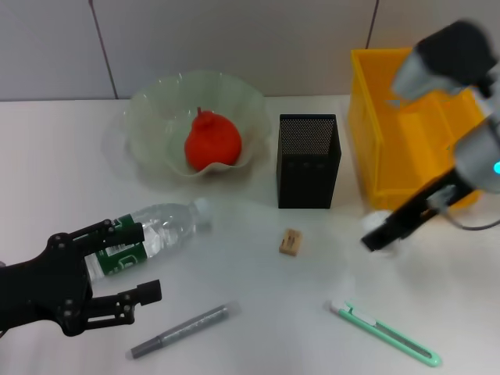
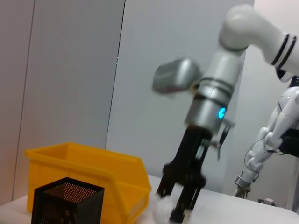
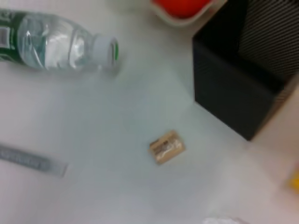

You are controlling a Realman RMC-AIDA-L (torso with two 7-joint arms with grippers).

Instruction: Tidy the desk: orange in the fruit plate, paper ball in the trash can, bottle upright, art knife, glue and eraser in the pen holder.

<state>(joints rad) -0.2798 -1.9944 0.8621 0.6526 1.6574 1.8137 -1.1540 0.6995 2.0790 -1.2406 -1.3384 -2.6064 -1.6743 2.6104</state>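
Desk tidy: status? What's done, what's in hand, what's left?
Done: orange sits in the fruit plate.
In hand: right gripper is on the paper ball, beside the yellow trash can.
Left: bottle lies flat by the open left gripper; eraser, art knife and glue remain outside the pen holder.

Robotics laboratory arranged as a mock office desk: a plain white tabletop [image 1: 47,156] backed by bare grey wall panels [image 1: 234,39], and a second white humanoid robot [image 2: 275,135] standing in the background beside the workspace.
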